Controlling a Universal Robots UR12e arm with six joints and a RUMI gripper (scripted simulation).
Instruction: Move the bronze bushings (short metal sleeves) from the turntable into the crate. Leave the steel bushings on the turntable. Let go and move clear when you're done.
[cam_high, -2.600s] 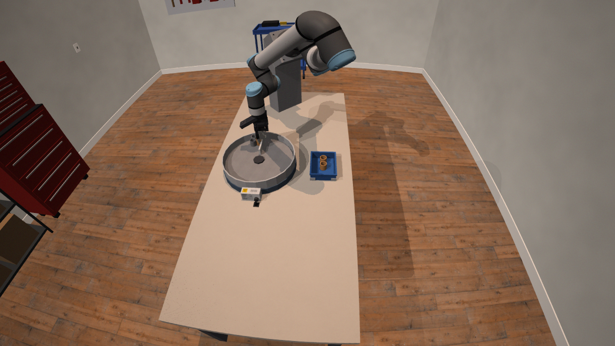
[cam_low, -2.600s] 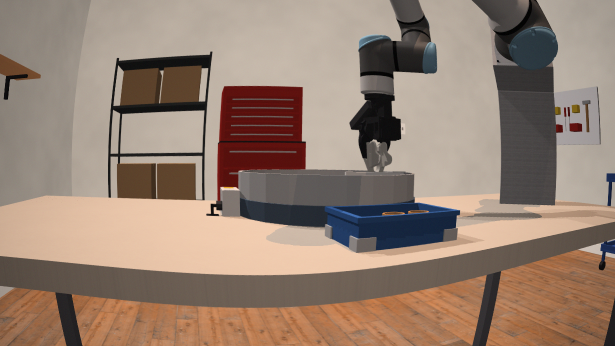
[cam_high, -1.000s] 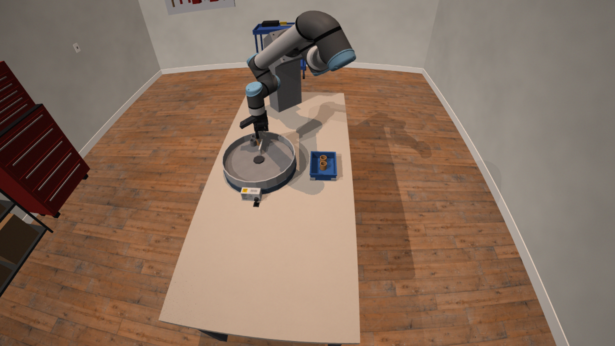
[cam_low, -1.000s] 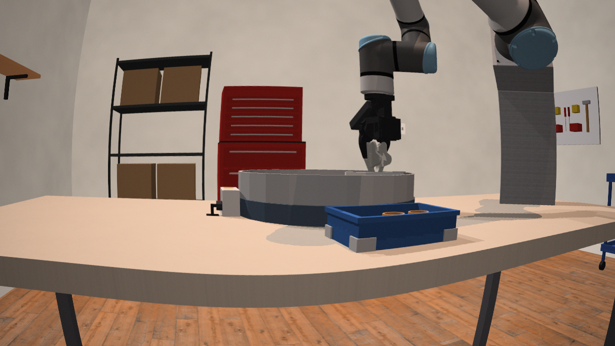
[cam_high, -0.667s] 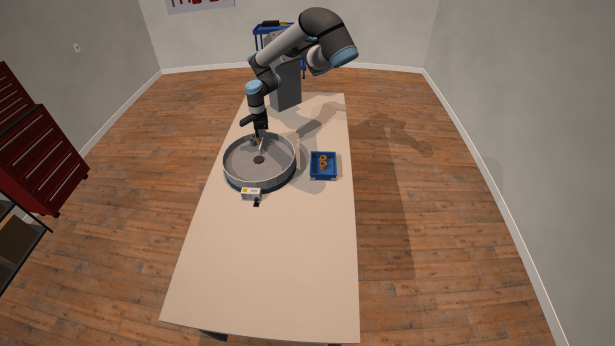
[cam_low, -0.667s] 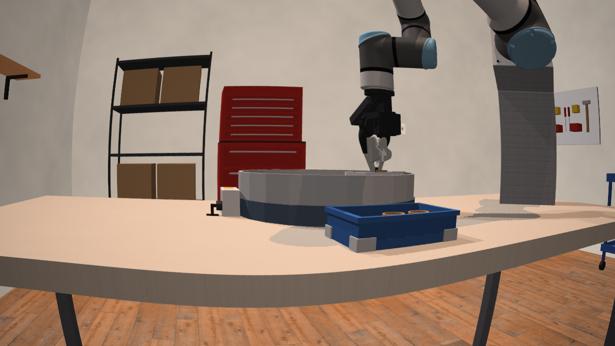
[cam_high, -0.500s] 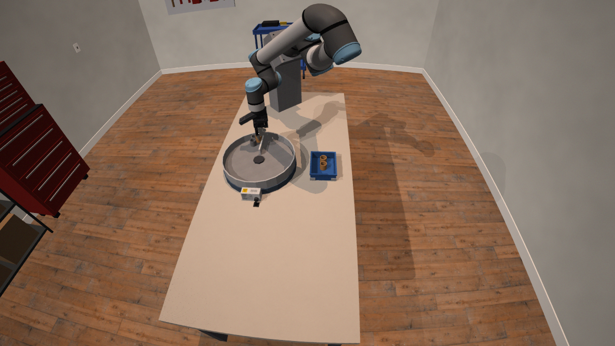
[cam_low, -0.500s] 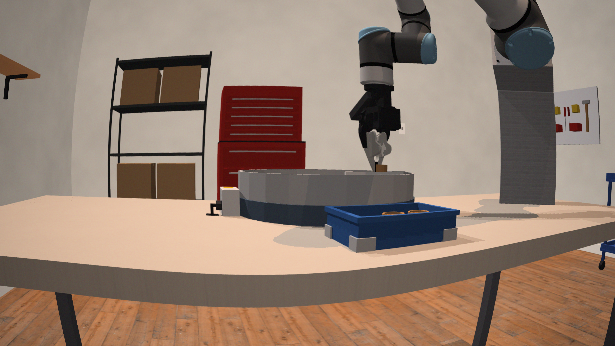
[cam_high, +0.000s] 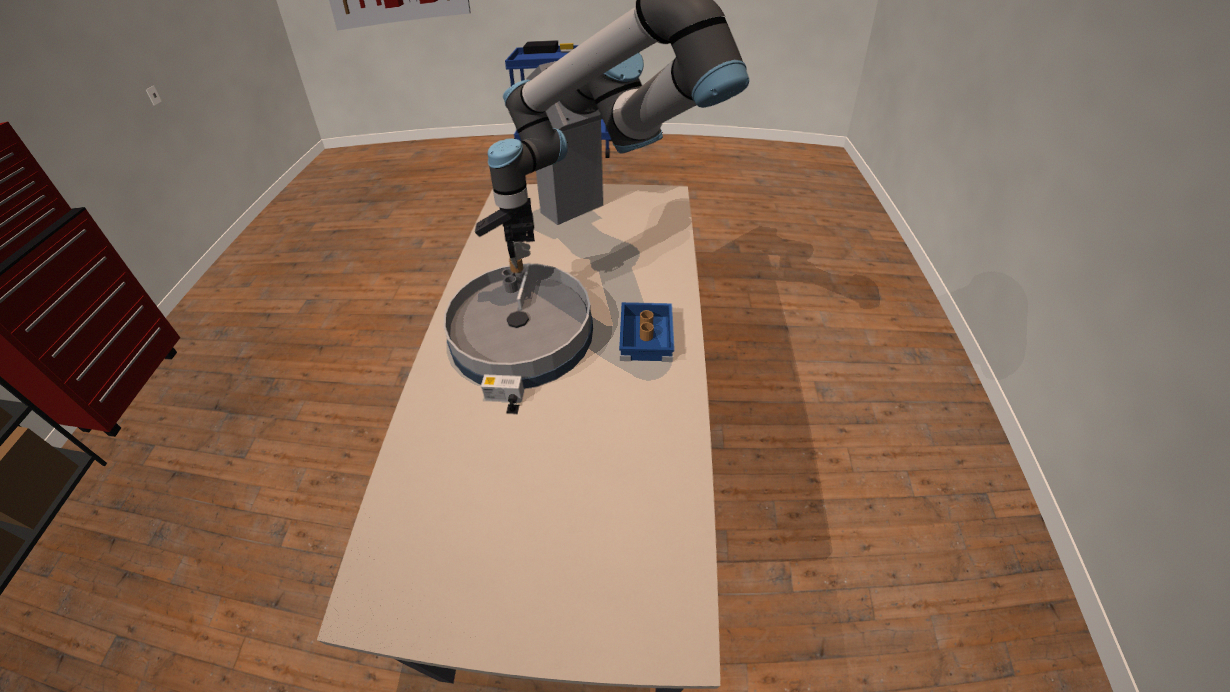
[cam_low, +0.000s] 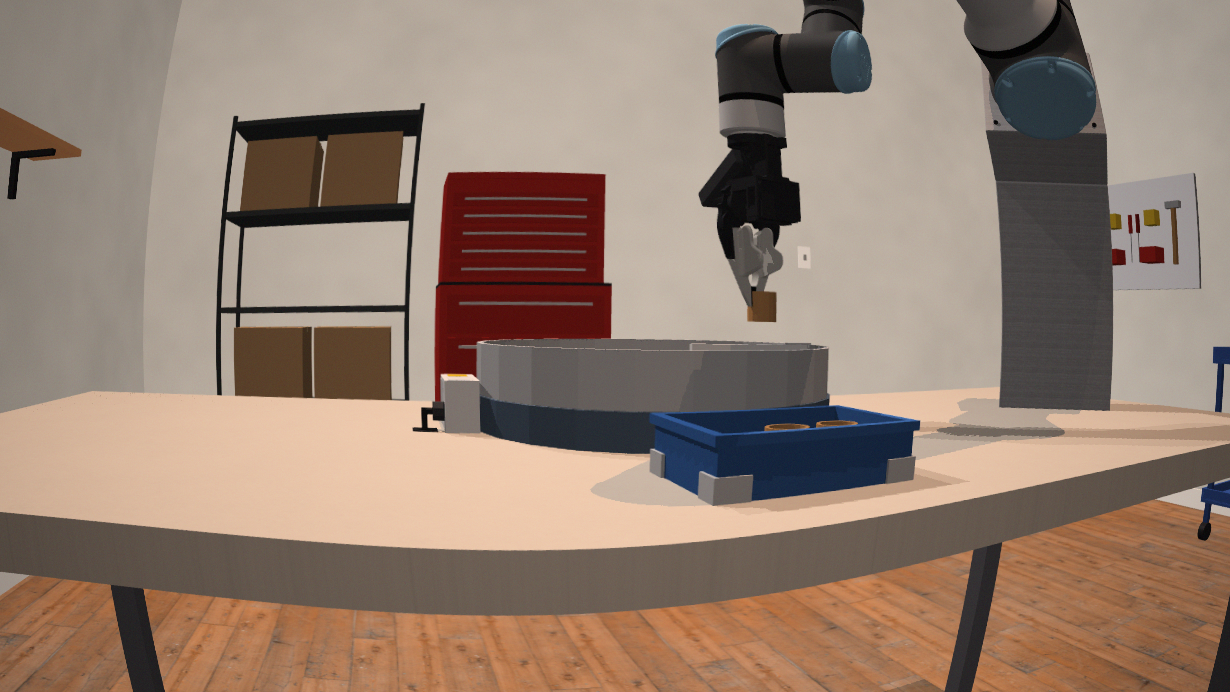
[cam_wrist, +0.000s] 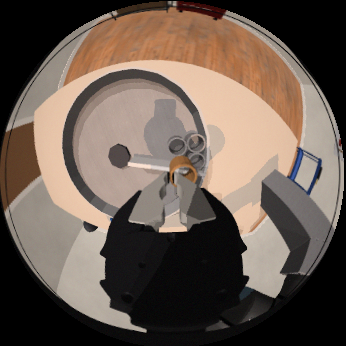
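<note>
The desk (cam_low: 258, 481) carried the round turntable (cam_low: 645, 378), the landmark here. The arm (cam_high: 593, 60) reached down from above the turntable's far side. A blue crate (cam_low: 774, 460) stood just beside the turntable and held two bronze bushings (cam_high: 645, 325). Three steel bushings (cam_wrist: 190, 148) clustered inside the turntable near its wall. The gripper (cam_low: 756, 288) hung above the turntable's rim, jaws pinched on the wall of a bronze bushing (cam_low: 762, 306), lifted clear of the turntable.
</note>
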